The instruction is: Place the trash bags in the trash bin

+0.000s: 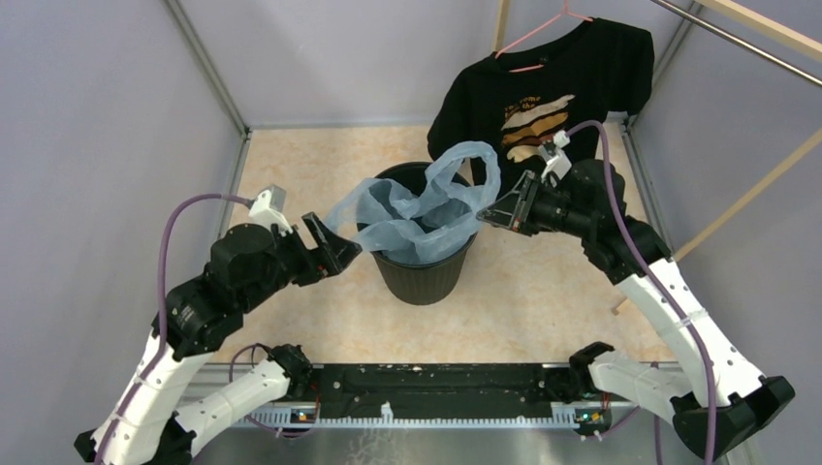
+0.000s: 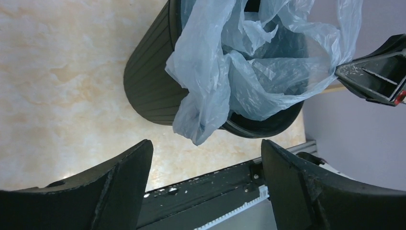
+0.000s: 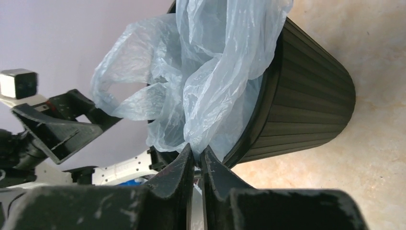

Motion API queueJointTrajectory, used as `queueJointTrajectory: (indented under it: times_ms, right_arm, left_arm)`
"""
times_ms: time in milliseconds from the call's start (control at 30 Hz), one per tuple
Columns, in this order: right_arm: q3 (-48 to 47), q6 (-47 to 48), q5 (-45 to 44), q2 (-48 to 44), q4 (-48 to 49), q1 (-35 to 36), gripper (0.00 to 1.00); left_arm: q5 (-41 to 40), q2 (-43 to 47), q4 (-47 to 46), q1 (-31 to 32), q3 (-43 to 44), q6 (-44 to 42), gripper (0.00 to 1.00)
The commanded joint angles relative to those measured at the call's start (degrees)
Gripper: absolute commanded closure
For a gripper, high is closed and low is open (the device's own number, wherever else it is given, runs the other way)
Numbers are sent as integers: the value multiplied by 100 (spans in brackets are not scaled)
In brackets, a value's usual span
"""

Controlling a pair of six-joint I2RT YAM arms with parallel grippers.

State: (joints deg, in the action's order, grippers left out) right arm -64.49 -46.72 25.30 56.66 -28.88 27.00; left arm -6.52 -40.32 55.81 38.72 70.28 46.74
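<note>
The round black ribbed trash bin (image 1: 423, 271) stands in the middle of the floor. The pale-blue translucent trash bag (image 1: 426, 199) lies crumpled in its mouth, with a handle loop rising above the rim and a flap hanging over the left side (image 2: 196, 115). My right gripper (image 1: 482, 217) is at the bin's right rim, shut on a fold of the bag (image 3: 210, 86) (image 3: 197, 149). My left gripper (image 1: 344, 247) is open and empty just left of the bin, a little off the hanging flap (image 2: 206, 146). The bin also shows in both wrist views (image 2: 148, 81) (image 3: 306, 105).
A black printed T-shirt (image 1: 562, 87) hangs on a pink hanger at the back right, just behind the right arm. Pale walls close in the marbled floor (image 1: 291, 174). A wooden rail (image 1: 746, 194) slants at the right. A black base rail (image 1: 436, 387) runs along the near edge.
</note>
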Motion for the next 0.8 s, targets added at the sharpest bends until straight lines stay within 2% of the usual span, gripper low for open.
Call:
queueJointTrajectory:
  times_ms: [0, 67, 100, 200, 367, 500, 533, 667, 767]
  right_arm:
    - [24, 13, 61, -219, 394, 61, 93]
    - [41, 56, 130, -225, 408, 67, 95]
    - [50, 79, 166, -230, 403, 66, 96]
    - [59, 158, 199, -258, 315, 65, 100]
    - [31, 455, 211, -384, 67, 61, 100]
    - [159, 589, 363, -483, -19, 59, 100]
    - [224, 561, 449, -500, -2, 59, 100]
    - [483, 516, 605, -600, 23, 58, 100]
    - [669, 533, 539, -764, -38, 53, 100]
  left_arm:
    - [225, 13, -695, -14, -373, 509, 11]
    - [112, -42, -822, -14, -461, 495, 14]
    - [3, -86, -811, -14, -448, 487, 18]
    - [-202, -151, -829, -14, -370, 376, 38]
    - [-449, -38, -686, -14, -413, 328, 74]
    - [-417, 99, -363, -14, -503, 326, 96]
    - [-334, 167, -345, -11, -538, 333, 100]
    - [-143, 622, -282, -14, -774, 390, 100]
    - [-326, 883, 53, -14, -898, 485, 100]
